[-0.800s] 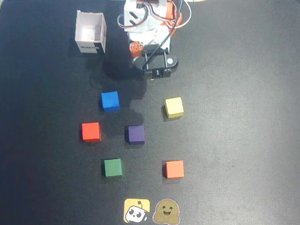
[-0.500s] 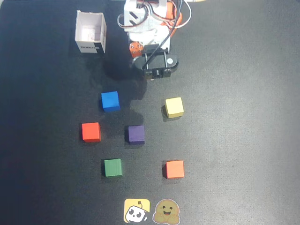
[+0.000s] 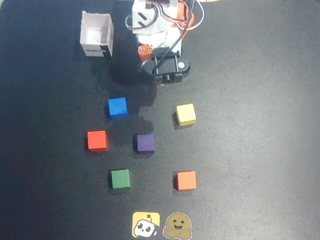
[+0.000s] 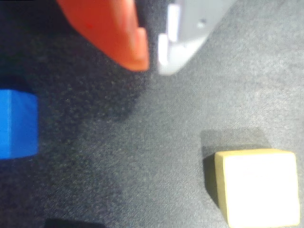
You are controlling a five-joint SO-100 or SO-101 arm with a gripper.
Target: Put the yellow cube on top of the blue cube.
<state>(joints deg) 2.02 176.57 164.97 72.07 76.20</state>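
Orange and white gripper hanging over bare mat, jaws nearly touching, gripping nothing, yellow cube sitting square right of blue cube in the overhead view, well apart, purple cube lying below between them, open path.

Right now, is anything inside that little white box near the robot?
In the overhead view the white box stands open-topped, and its pale floor looks empty apart from faint markings. The near wall hides part of the floor, so something small there cannot be ruled out.
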